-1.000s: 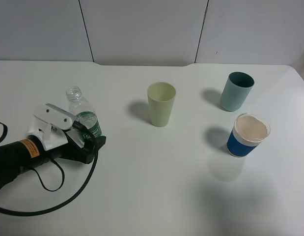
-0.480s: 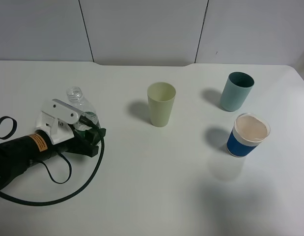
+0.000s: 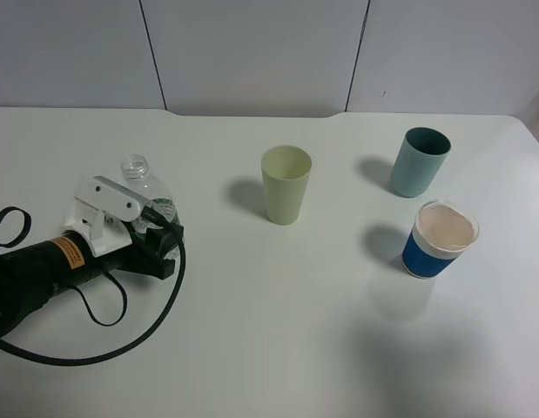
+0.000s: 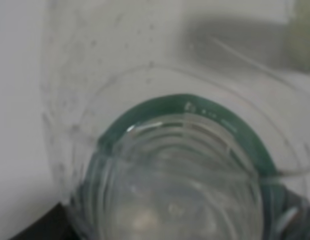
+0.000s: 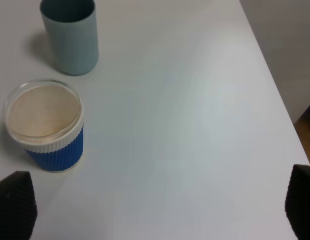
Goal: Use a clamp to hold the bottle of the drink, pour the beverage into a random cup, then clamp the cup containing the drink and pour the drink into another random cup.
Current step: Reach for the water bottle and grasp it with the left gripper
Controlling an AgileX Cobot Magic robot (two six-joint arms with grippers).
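**Left clamp closed on the bottle**

My left clamp sits at the left of the overhead frame. Its jaws are drawn together on the bottle, whose open neck shows above the white jaw parts. In the left wrist view the bottle fills the frame, with its green band showing. My right clamp is spread wide and holds nothing, a dark fingertip in each lower corner of its wrist view. On the table, the yellow-green tumbler stands at upper centre, well apart from the bottle. The teal tumbler is at upper right, with the blue-banded cup just below it.
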